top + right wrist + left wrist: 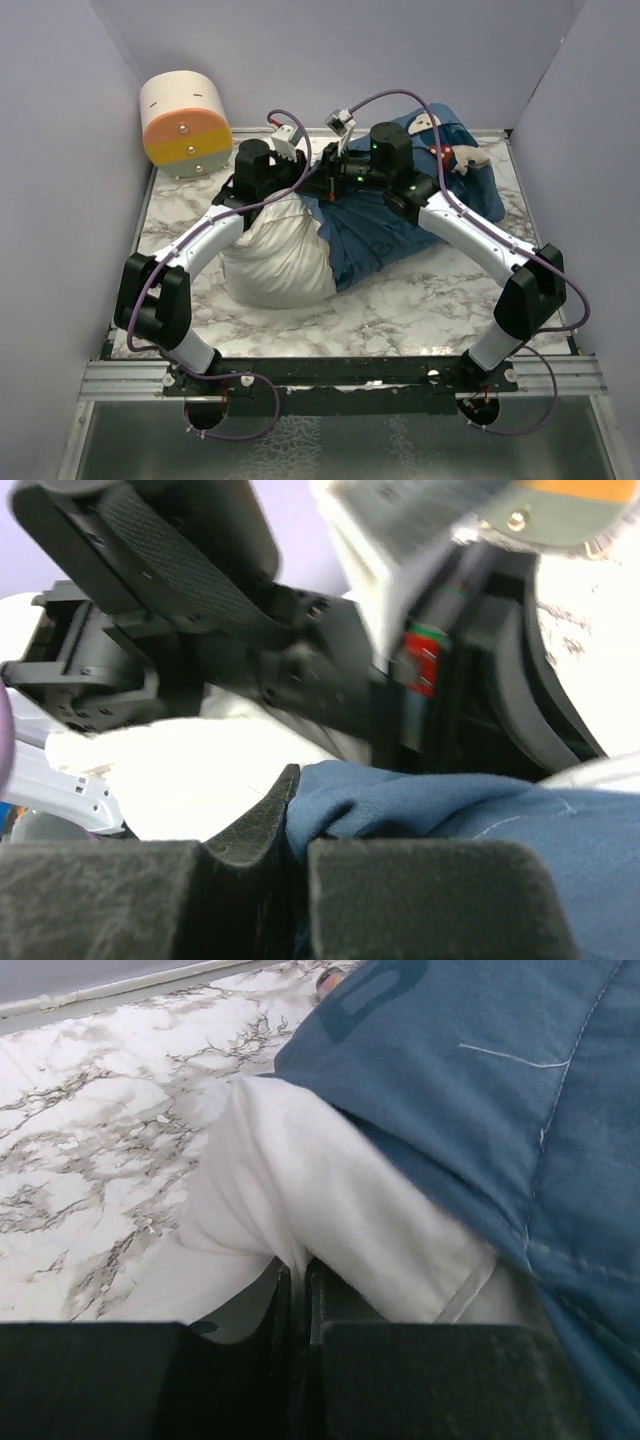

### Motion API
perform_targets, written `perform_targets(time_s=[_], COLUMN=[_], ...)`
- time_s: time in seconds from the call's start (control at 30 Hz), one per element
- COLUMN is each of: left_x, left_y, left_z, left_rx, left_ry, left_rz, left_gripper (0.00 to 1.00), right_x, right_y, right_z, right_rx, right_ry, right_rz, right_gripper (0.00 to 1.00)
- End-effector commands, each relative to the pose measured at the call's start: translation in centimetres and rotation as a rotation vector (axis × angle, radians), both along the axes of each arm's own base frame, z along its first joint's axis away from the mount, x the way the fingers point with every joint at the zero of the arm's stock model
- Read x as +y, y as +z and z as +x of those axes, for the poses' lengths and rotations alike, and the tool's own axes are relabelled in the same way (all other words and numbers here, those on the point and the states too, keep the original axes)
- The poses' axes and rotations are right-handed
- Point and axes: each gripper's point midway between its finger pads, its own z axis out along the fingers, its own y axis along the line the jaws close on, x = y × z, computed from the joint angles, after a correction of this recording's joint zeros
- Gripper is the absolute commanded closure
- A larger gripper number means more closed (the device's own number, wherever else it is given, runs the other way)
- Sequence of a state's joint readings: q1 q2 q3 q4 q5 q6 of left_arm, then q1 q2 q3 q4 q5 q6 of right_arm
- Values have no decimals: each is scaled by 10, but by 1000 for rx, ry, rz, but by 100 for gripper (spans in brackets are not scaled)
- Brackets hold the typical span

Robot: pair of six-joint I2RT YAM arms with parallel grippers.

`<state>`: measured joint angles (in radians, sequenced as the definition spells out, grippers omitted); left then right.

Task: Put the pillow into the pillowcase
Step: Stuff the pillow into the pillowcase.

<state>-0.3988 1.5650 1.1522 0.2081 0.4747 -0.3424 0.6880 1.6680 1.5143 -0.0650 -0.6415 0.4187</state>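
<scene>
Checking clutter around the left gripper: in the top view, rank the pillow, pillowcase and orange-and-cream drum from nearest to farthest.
1. pillow, pinched in the left gripper.
2. pillowcase, just to its right.
3. drum, back left corner.

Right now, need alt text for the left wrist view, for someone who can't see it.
The left pincer, at the bottom edge, is shut on a fold of the white pillow. A blue pillowcase covers the pillow's right side, and the marble table shows at left.
</scene>
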Motion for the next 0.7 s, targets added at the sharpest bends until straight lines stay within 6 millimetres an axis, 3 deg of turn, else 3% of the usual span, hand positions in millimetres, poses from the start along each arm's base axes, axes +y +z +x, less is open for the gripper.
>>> perform_targets(time_s=[0.0, 0.07, 0.2, 0.3, 0.5, 0.57, 0.67], left_x=[-30, -19, 28, 68, 137, 146, 139], left_y=[40, 39, 46, 67, 120, 132, 131], left_z=[-21, -18, -3, -5, -36, -55, -87], left_rx=[-125, -121, -124, -181, -259, -279, -293], left_ry=[-124, -102, 66, 205, 401, 414, 331], left_rz=[-52, -23, 64, 155, 270, 274, 245], left_gripper=[100, 94, 50, 27, 18, 16, 15], right_x=[-18, -41, -82, -99, -103, -103, -103], right_y=[34, 7, -30, -47, -57, -59, -58], right_z=[1, 17, 40, 48, 52, 54, 55], right_rx=[-78, -33, 21, 45, 60, 63, 59], right_ry=[-10, -85, -202, -241, -254, -250, -249], right_rz=[138, 116, 79, 66, 64, 66, 68], right_gripper=[99, 99, 99, 99, 99, 99, 99])
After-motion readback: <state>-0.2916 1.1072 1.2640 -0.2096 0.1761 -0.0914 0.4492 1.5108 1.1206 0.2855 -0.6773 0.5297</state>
